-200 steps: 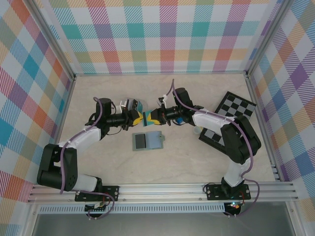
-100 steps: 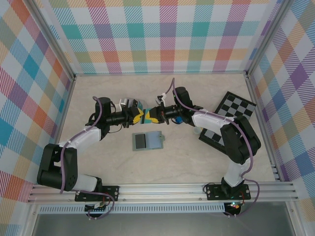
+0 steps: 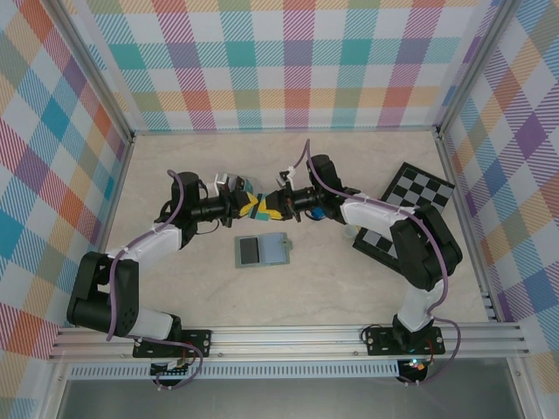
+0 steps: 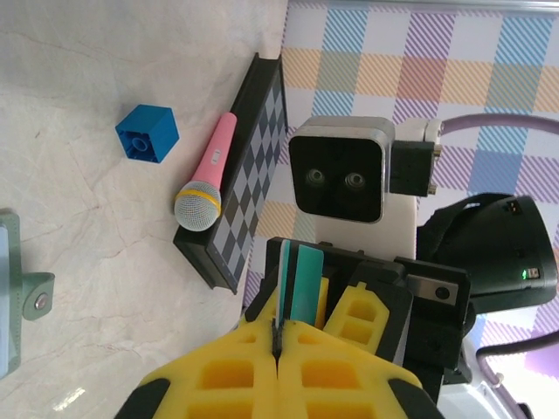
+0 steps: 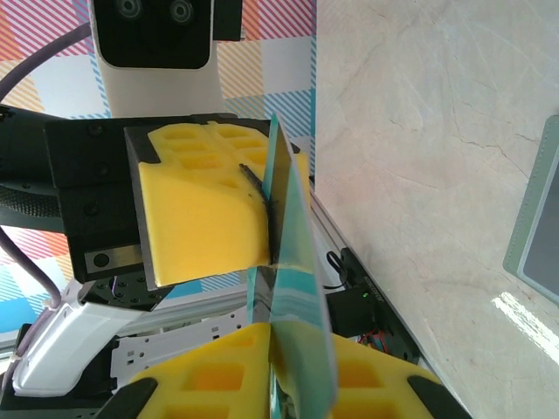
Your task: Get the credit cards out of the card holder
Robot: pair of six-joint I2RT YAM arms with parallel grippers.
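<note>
The card holder (image 3: 262, 251) lies open and flat on the tabletop (image 3: 306, 288), with a dark panel on its left half and a pale blue-grey one on its right. Just beyond the card holder and above it, the two arms meet tip to tip. The left fingers (image 4: 236, 371) are pressed narrow on the edge of a teal card (image 4: 301, 279), which stands out between them. The right fingers (image 5: 210, 380) pinch the same card from the opposite side, so both arms hold it clear of the card holder. To the right of the card holder, well apart from it, are a blue block (image 4: 146, 133) and a pink microphone (image 4: 207, 175) resting against the edge of a checkerboard (image 4: 253, 157).
</note>
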